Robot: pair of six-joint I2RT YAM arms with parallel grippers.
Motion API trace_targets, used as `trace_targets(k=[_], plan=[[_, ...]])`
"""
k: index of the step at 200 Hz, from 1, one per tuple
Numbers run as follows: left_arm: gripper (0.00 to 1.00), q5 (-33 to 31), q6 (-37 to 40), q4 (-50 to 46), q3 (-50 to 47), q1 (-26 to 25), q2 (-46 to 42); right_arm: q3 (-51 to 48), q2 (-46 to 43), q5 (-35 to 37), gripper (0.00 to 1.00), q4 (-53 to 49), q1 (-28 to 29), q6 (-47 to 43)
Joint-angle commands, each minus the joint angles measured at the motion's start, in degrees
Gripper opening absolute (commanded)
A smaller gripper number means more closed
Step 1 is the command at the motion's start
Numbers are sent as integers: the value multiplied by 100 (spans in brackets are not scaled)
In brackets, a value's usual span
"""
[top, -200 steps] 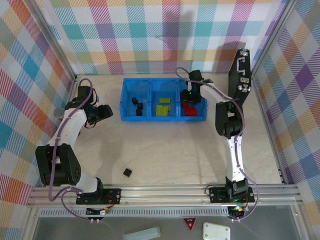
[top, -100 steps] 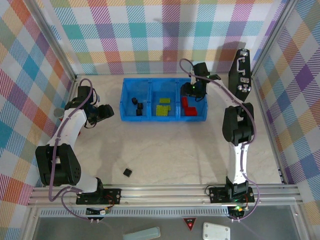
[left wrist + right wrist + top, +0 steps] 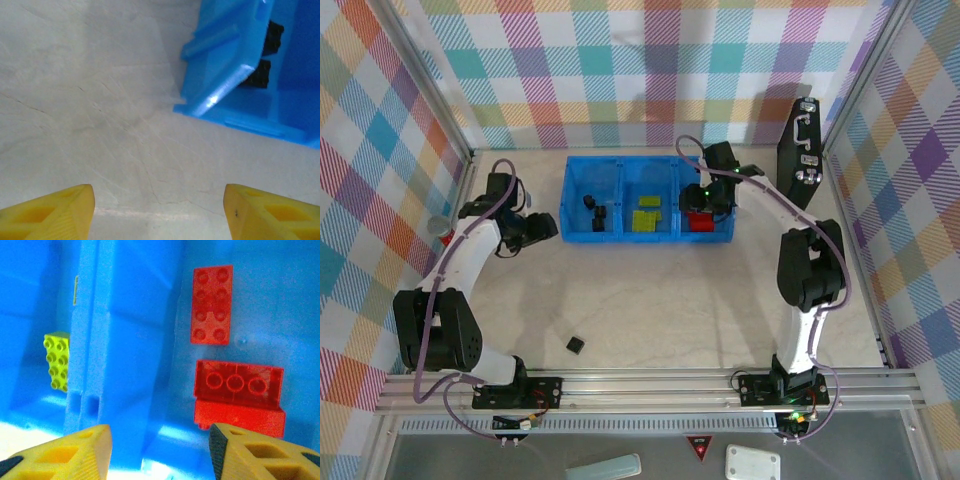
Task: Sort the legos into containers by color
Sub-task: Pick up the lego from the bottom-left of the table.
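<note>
1. The tray [image 3: 215, 95] is translucent blue plastic, smooth and glossy, with a bright sheen along its corner rim.
2. The bench [image 3: 100, 125] has a pale, matt surface like stone, crossed by fine vein-like lines.
3. The red legos [image 3: 212, 305] are shiny moulded plastic with studs. The lime-green legos [image 3: 55, 362] share that hard gloss, and the black legos [image 3: 261, 75] look duller.
4. The left hand [image 3: 158, 202] and right hand [image 3: 160, 440] have fingers [image 3: 55, 212] of matt yellow plastic with fine ribbing.
5. The walls [image 3: 620, 60] look like plaid-printed cloth.
6. The frame rail [image 3: 650, 385] is brushed metal.
7. The black case [image 3: 800, 150] bears bright metal latches.
</note>
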Motion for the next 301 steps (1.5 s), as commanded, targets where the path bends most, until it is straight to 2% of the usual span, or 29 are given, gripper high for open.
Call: trace_targets(k=[1, 29, 55, 145, 215, 301], plan=[[68, 113, -201, -363, -183, -133, -322, -320, -456, 3, 55, 253, 57, 211], [68, 324, -475, -371, -637, -289, -640, -632, -733, -34, 55, 288, 91, 317], [68, 238, -737, -384, -961, -543, -944, -853, -914, -78, 55, 306, 112, 406], [68, -593, -1578, -509, -1713, -1840, -1506, -1315, -1312, -193, 55, 381, 126, 459], [68, -839, -2369, -663, -2442, -2741, -2006, -1374, -1383, -254, 55, 373, 125, 428], [68, -1152, -3300, -970, -2878, -3805, -1973, -1421, -1435, -235, 56, 371, 125, 391]])
